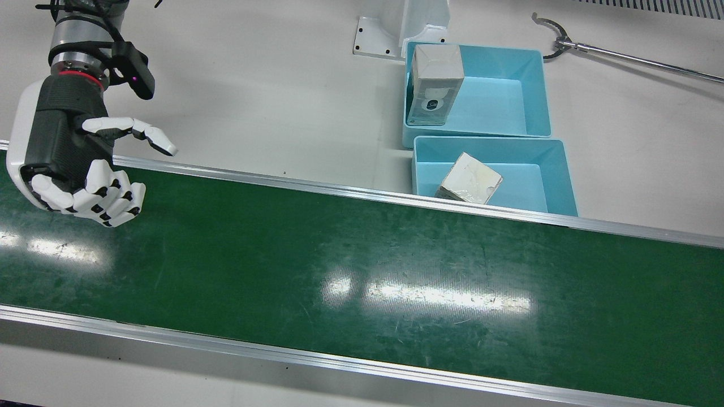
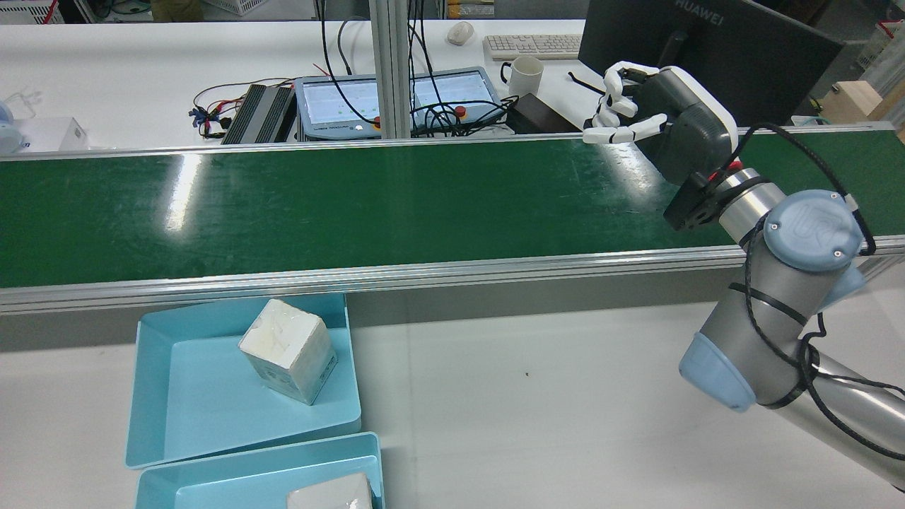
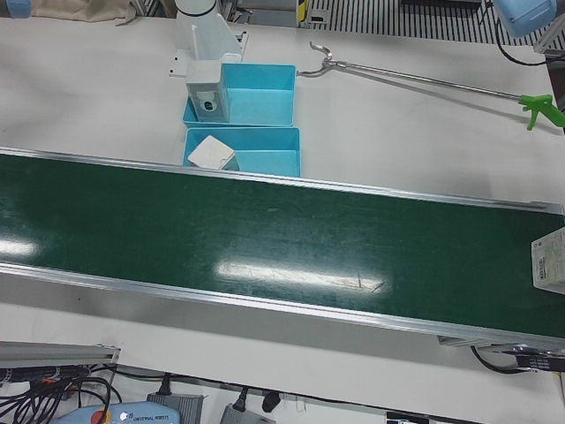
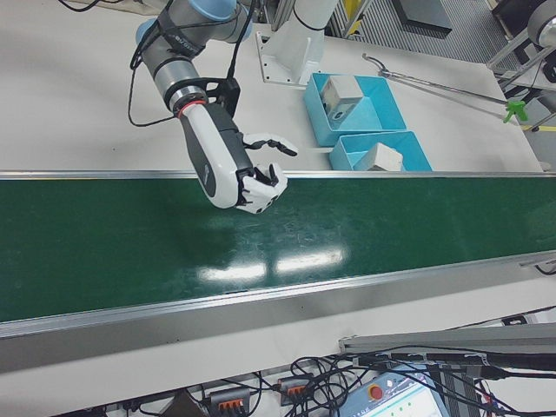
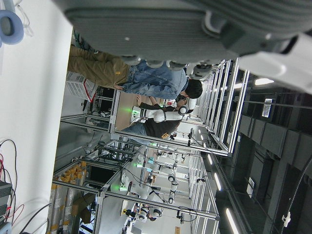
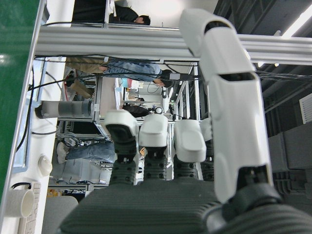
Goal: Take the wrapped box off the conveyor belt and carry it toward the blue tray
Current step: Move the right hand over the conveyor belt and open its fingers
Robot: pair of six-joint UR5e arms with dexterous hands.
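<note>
A pale wrapped box [image 3: 549, 258] lies on the green conveyor belt [image 1: 362, 265] at the left-front view's right edge, partly cut off. My right hand [image 1: 85, 164] hovers over the belt's robot-side edge at the other end, far from that box. It is mostly closed, fingers loosely curled, and holds nothing [image 4: 248, 178]. Two blue trays [image 1: 534, 68] [image 1: 557, 169] stand beside the belt, each with a wrapped box [image 1: 435, 85] [image 1: 469, 180] inside. My left hand [image 5: 195, 29] shows only in its own view, raised toward the room, nothing between its fingers.
A long metal reacher tool [image 1: 622, 56] lies on the table beside the trays. Beyond the belt in the rear view are a tablet [image 2: 396, 102], cables, a mug [image 2: 524, 74] and a monitor [image 2: 707, 42]. People stand in the background of the hand views.
</note>
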